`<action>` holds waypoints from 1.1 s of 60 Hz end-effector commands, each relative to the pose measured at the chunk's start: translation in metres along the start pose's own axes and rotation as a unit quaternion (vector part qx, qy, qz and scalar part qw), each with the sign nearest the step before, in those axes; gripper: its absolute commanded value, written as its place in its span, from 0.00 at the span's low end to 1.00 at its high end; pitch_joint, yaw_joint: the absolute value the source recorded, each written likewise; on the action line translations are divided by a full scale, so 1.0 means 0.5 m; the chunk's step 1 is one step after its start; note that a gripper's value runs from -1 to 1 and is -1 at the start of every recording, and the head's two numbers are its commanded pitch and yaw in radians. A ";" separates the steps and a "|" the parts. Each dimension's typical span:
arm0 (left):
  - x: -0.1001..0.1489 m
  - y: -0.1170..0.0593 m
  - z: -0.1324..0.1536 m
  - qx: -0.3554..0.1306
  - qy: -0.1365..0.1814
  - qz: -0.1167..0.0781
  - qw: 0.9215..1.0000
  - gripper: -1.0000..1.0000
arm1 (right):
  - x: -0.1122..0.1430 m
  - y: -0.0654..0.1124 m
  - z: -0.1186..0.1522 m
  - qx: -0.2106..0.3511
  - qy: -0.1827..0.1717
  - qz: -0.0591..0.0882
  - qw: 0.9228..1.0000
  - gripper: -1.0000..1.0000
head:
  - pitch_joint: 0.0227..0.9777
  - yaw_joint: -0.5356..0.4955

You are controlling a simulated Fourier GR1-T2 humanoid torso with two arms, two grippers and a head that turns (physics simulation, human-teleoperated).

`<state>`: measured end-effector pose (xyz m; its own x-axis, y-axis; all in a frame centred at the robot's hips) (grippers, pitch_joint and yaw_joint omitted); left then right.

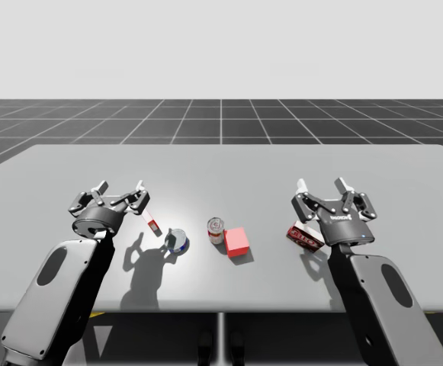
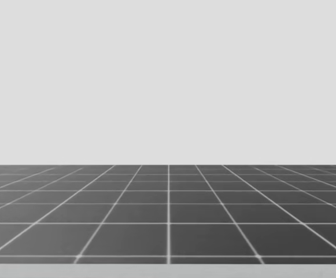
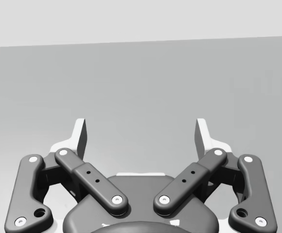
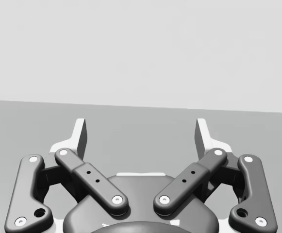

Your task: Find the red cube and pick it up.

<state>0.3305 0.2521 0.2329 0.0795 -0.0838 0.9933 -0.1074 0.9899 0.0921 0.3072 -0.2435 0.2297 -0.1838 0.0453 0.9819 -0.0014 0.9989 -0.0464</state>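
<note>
**Q:** What is laid out here?
**A:** A grey table. My left gripper and right gripper hover over it, well apart.
**Q:** And the fingers?
**A:** Both pairs are spread wide, with nothing between them.
**Q:** Where is the red cube?
**A:** Near the table's middle, between the grippers and touched by neither. A dark red box lies by the right gripper. A red-and-white can stands just beside the cube, with a blue can further left.

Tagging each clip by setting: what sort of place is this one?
A simulated tabletop test scene, not a real room: a plain grey table on a dark gridded floor under a blank pale backdrop, with a red cube and a small can set out.
</note>
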 end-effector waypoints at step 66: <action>-0.001 -0.003 -0.002 -0.003 0.000 -0.008 1.000 0.00 | 0.002 -0.007 -0.004 -0.008 0.029 -0.022 0.999 0.00 | 0.81 0.46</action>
<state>0.3311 0.2517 0.2322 0.0802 -0.0967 0.9921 -0.1019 0.9893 0.1047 0.3093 -0.2478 0.2316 -0.1278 0.0002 0.9918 0.0112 0.9999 0.0012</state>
